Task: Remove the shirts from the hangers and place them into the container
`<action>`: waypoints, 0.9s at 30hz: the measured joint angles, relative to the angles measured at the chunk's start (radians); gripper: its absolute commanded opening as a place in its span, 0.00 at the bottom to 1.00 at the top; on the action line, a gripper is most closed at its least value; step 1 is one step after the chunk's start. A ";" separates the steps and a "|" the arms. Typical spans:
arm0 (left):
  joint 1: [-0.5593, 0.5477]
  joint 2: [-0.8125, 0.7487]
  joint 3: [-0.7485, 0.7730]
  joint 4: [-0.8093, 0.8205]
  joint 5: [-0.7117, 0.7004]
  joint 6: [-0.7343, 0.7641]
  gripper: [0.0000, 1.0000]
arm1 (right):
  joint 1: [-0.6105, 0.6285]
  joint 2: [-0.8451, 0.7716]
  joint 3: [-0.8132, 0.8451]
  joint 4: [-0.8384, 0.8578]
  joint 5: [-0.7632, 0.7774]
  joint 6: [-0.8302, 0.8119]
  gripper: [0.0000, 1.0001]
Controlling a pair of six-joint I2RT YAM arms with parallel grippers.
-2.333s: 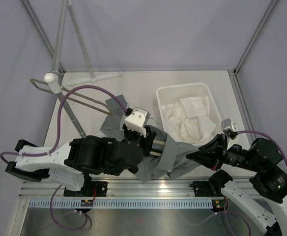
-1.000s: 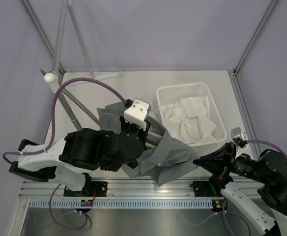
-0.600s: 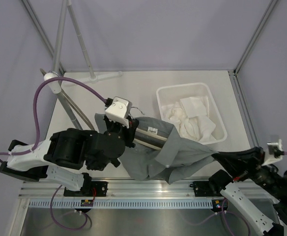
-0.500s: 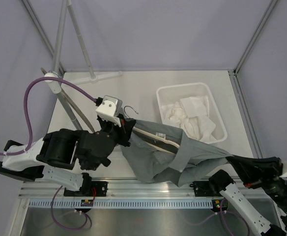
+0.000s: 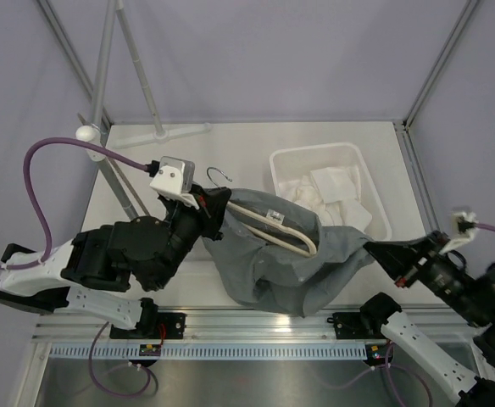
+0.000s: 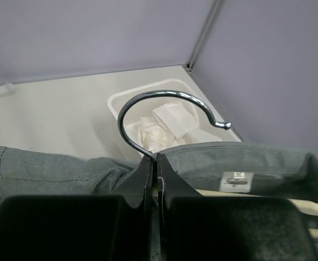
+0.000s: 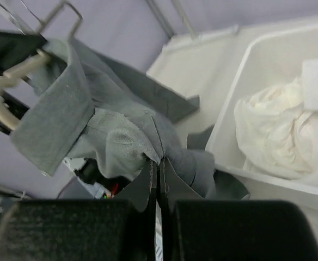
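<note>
The grey-green shirt [image 5: 269, 267] hangs stretched between my two grippers, above the table's near middle. It is still draped on a cream-coloured hanger [image 5: 281, 231], whose bar shows inside the open collar. My left gripper [image 5: 207, 202] is shut on the base of the hanger's metal hook [image 6: 170, 103]. My right gripper [image 5: 369, 248] is shut on a fold of the same shirt [image 7: 121, 136], just in front of the container [image 5: 315, 151]. The white shirt [image 5: 332, 199] lies crumpled inside the container. In the right wrist view the hanger's end [image 7: 1, 92] pokes out at the upper left.
A grey rail on its metal pole [image 5: 116, 182] leans at the left, close behind my left arm. Its foot [image 5: 180, 130] lies on the table's far edge. Frame posts [image 5: 438, 64] rise at the table's corners. The container's near wall [image 7: 240, 81] is just behind my right gripper.
My left gripper has carried the hanger to the left. My right gripper pulled the shirt out to the right, then came back a little. The shirt now hangs open, with the hanger bar showing.
</note>
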 measured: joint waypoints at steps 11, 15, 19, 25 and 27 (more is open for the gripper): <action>0.008 0.200 0.142 -0.079 -0.010 0.029 0.00 | -0.002 0.367 -0.090 -0.014 -0.071 -0.050 0.58; 0.008 0.233 0.164 -0.126 -0.011 0.020 0.00 | -0.002 0.356 -0.035 -0.053 -0.019 -0.080 0.74; 0.008 0.242 0.188 -0.177 -0.015 -0.003 0.00 | -0.002 0.352 0.143 -0.074 -0.024 -0.126 0.65; 0.009 0.251 0.198 -0.232 -0.014 -0.031 0.00 | -0.002 0.401 0.367 -0.111 -0.227 -0.216 0.61; 0.010 0.260 0.203 -0.241 -0.012 -0.034 0.00 | -0.002 0.425 0.379 -0.122 -0.314 -0.243 0.60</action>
